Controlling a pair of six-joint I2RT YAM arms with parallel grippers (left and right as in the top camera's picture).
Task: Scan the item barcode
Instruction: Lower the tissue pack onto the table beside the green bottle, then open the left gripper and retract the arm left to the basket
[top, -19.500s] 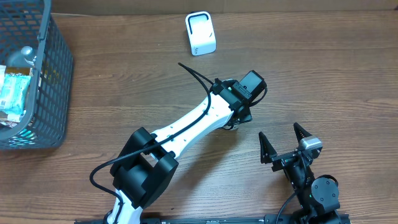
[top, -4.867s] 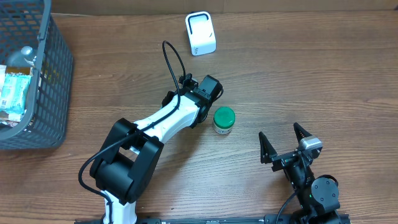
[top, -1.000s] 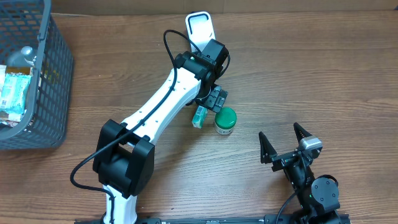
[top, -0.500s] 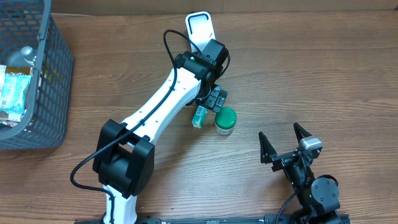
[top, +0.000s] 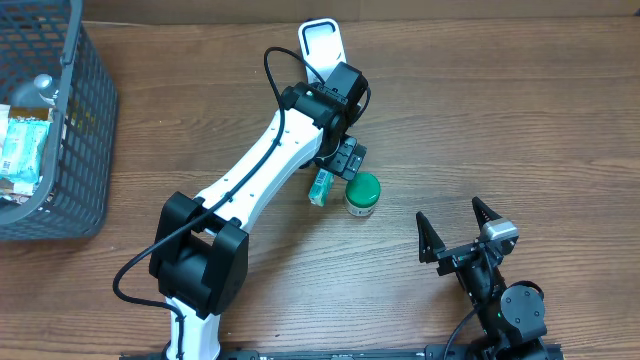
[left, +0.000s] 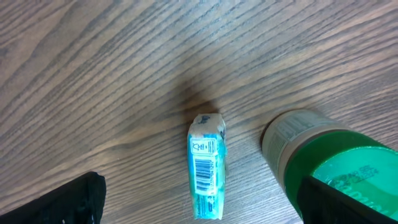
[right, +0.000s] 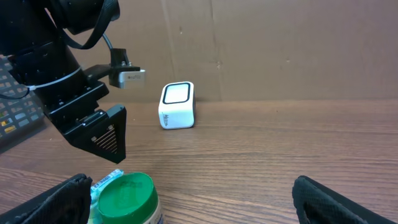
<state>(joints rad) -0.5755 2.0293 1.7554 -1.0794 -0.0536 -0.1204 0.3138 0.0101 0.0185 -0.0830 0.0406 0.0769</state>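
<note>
Left gripper (top: 346, 160) hung over the small teal packet (left: 206, 167), jaws spread wide, nothing clamped. Packet lay flat on the wood table (top: 520, 120), barcode face up, just beside a green-lidded jar (top: 362, 193) with a small gap between them. White scanner (top: 322, 45) sat past the arm near the far edge. Right gripper (top: 460, 232) was parked at the near edge, jaws also apart and holding nothing, well apart from the packet. Wire basket (top: 85, 130) stood at far left
</note>
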